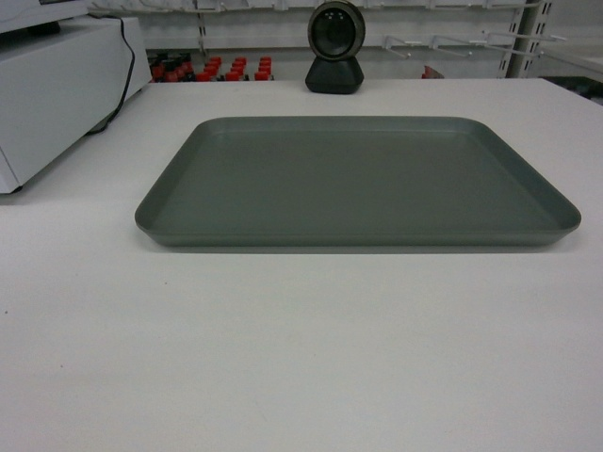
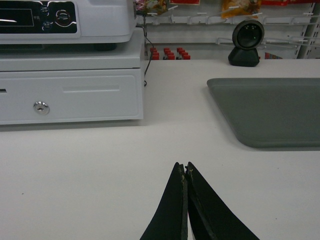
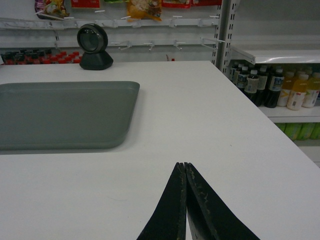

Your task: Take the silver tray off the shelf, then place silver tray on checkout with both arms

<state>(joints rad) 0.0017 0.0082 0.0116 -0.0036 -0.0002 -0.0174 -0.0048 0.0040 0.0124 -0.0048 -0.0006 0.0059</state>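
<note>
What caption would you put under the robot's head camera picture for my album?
Silver tray resting flat on the white checkout, just in front of the black scanner.

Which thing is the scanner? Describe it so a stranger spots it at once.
Start from the wide white checkout and find the silver tray lying flat on it. Just beyond the tray's far edge, near the checkout's back edge, stands the scanner. It is the only black, upright thing there: a round head with a dark window on a squat base.
</note>
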